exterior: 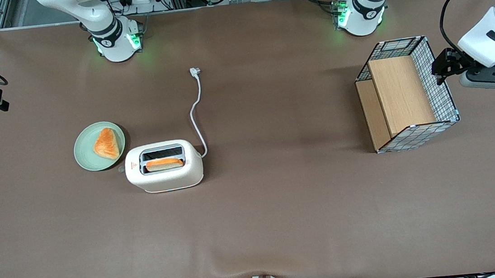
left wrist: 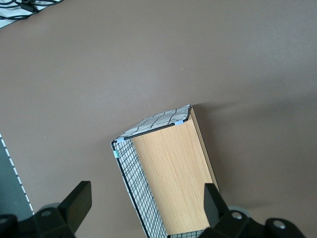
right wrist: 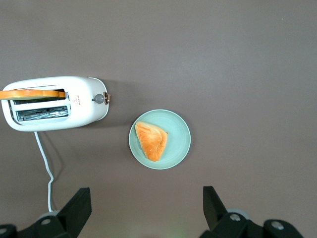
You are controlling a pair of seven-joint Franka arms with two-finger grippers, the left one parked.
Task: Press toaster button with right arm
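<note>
Toaster (exterior: 164, 166) long axis sideways; toaster button (right wrist: 99, 98) faces plate (exterior: 85, 153); gripper (right wrist: 146, 210) high above.

My gripper (right wrist: 146, 208) is cut off at the frame edge, only its fingers (right wrist: 79, 204) showing. The toaster button (exterior: 121, 169) is nearly hidden from the front.

White glossy right arm (exterior: 80, 9), black band, black gripper (right wrist: 146, 210) fingers, apparently matte, set wide apart

The gripper (right wrist: 143, 210), fingers spread above the table, looks matt black plastic; the toaster (exterior: 165, 166) smooth cream plastic with shiny metal slots; the tablecloth (exterior: 281, 208) matt brown.
</note>
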